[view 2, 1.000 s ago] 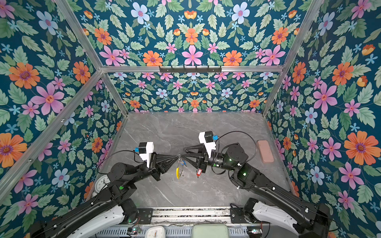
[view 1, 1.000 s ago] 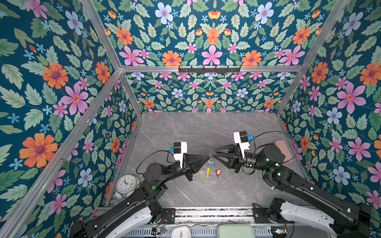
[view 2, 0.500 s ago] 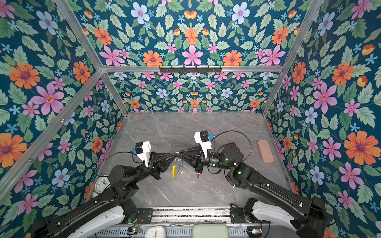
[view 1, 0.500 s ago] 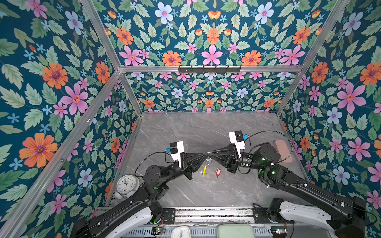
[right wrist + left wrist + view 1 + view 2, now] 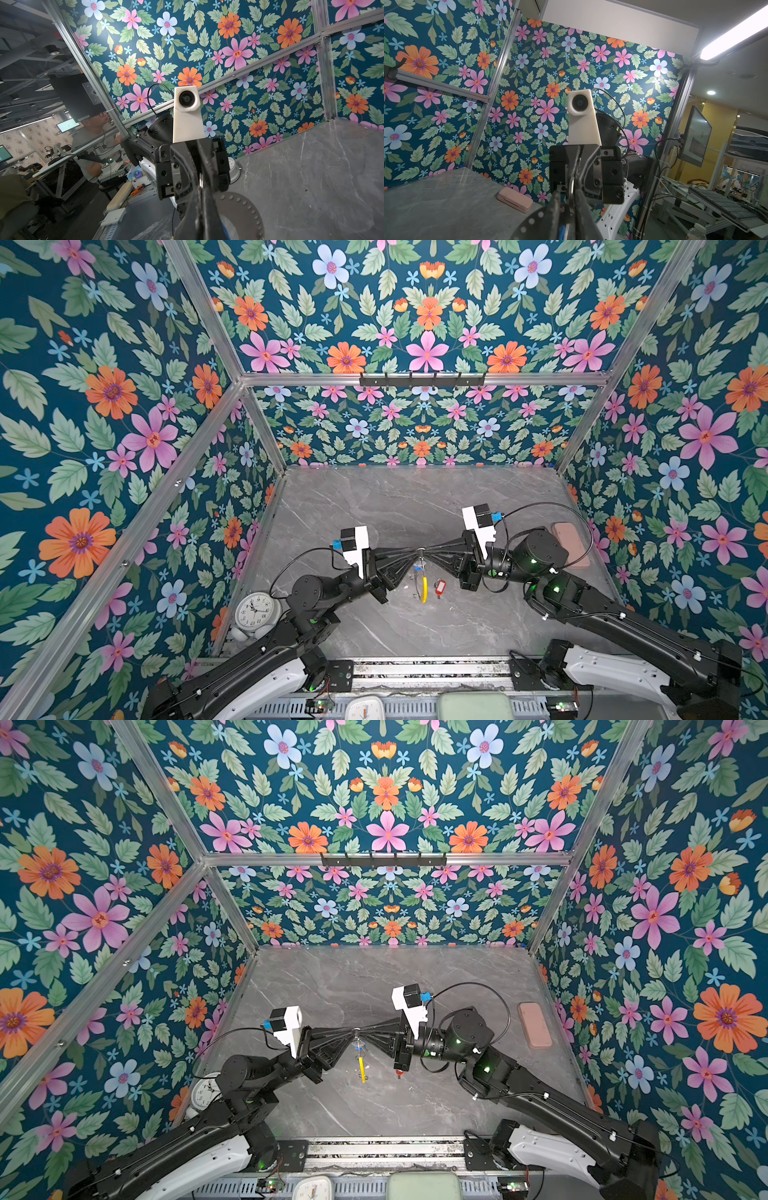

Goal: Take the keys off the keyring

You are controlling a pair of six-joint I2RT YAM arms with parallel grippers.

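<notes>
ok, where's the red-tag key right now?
In both top views the red-tag key is near the middle, apparently lying on the table, just right of the keyring and its yellow section.

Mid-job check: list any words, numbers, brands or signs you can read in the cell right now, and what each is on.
Nothing reads clearly enough to quote.
Dial numerals on the white clock: too small to read.
Dial of the second clock at the front edge: too small.
The red key tag: no legible writing.
The pink case: no print visible.
Label on the blue-and-white pack outside the cell: blurred.
</notes>
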